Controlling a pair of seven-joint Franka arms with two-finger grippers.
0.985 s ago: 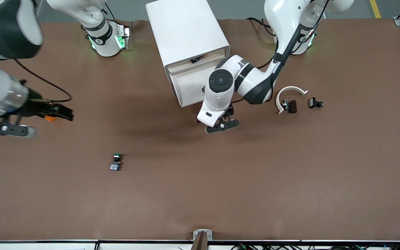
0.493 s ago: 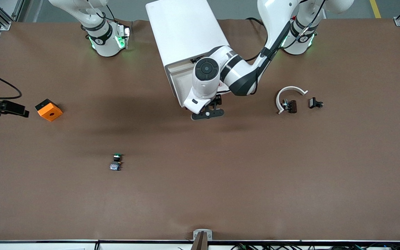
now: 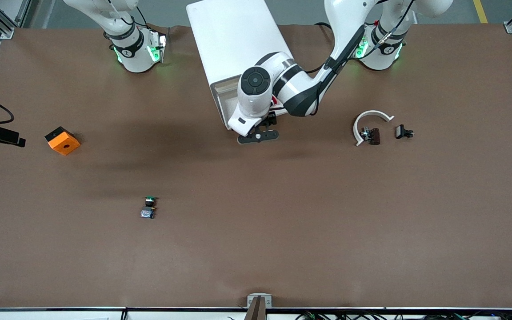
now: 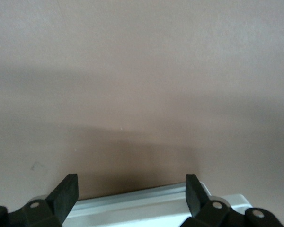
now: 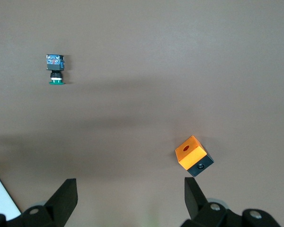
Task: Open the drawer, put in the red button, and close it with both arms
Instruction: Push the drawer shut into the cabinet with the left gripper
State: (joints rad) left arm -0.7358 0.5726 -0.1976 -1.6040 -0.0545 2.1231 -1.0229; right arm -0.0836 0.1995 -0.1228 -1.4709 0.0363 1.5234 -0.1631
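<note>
In the front view, the white cabinet [image 3: 234, 40] is seen between the two bases, with its front [image 3: 224, 100] turned toward the camera. Most of that front is covered by the left arm's wrist, so the drawer cannot be told from its neighbours, nor can it be seen whether it is open or shut. The left gripper [image 3: 258, 135] is held low just in front of the cabinet. Only a dark part of the right gripper [image 3: 0, 135] is shown, at the right arm's end of the table [image 3: 327, 222], near an orange cube [image 3: 62, 140] and well apart from the cabinet. A bit of red shows at the cabinet's front, beside the left arm's wrist; only a green-capped button [image 3: 150, 206] lies on the bare table.

In the left wrist view, the left gripper [image 4: 130, 189] is spread wide and empty, and a pale edge [image 4: 146, 198] is framed between its fingers.

In the right wrist view, the right gripper [image 5: 130, 189] is likewise wide and empty.

The left arm is judged far the nearer for any push, which would run into the cabinet, across the front's long axis.
</note>
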